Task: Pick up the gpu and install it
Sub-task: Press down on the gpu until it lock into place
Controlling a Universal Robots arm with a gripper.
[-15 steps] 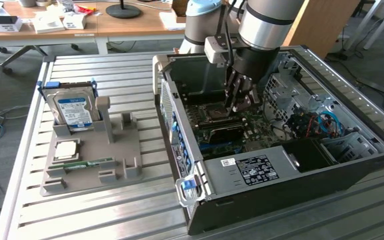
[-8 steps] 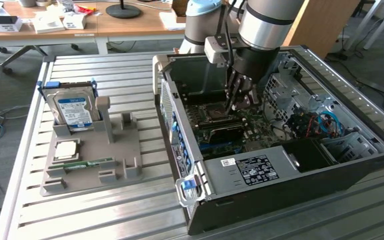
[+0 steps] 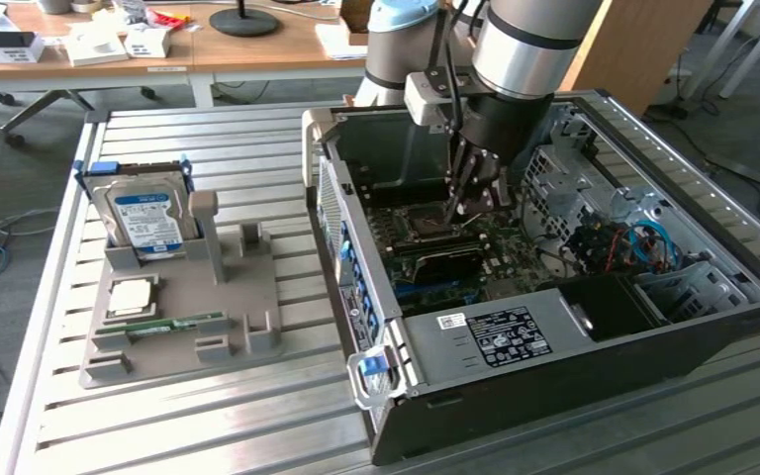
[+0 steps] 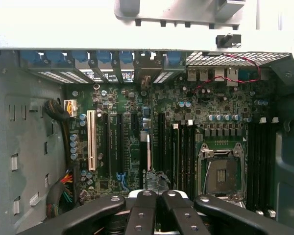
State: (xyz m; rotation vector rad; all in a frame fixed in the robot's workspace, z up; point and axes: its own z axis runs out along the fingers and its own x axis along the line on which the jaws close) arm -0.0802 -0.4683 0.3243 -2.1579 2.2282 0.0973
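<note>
Reaching into the computer case [image 3: 513, 336], the gripper [image 3: 475, 213] shows its fingertips.

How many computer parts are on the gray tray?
3 on the tray: the hard drive stands at its far end, the chip lies flat nearer, and the memory stick lies nearest. A smaller one could hide behind the posts.

Wooden desks [image 3: 222, 45] behind, grey floor [image 3: 11, 198]
</note>
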